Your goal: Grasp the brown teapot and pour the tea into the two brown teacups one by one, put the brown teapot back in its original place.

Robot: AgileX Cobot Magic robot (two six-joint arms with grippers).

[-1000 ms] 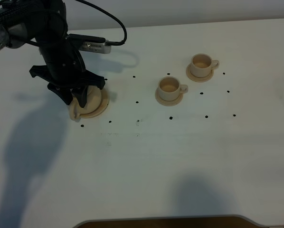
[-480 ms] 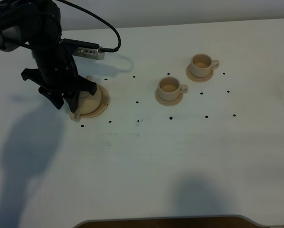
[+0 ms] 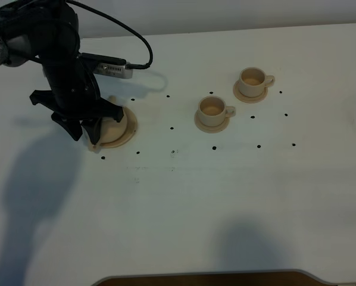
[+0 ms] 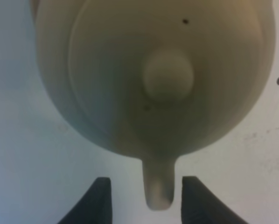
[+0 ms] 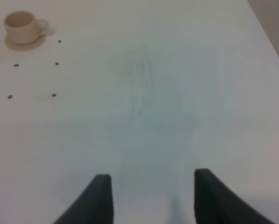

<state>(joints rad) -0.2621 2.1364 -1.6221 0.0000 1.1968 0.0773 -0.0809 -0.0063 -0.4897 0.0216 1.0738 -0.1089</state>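
Fingers of the black left gripper (image 4: 143, 195) stand apart, clamping nothing, one on each side of the narrow projecting part of the pale beige round-bodied ceramic teapot (image 4: 130, 79). The pot sits on its wide flat beige saucer (image 3: 130, 132) on the white table (image 3: 184, 196). The black right gripper (image 5: 151, 196) hangs above the table, jaws spread too.

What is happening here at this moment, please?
The left gripper hangs open over the brown teapot, which sits on its large saucer. The teapot's handle lies between the jaws, not yet gripped. The near teacup and the far teacup stand on their small saucers. The right gripper is open over the table, holding nothing.
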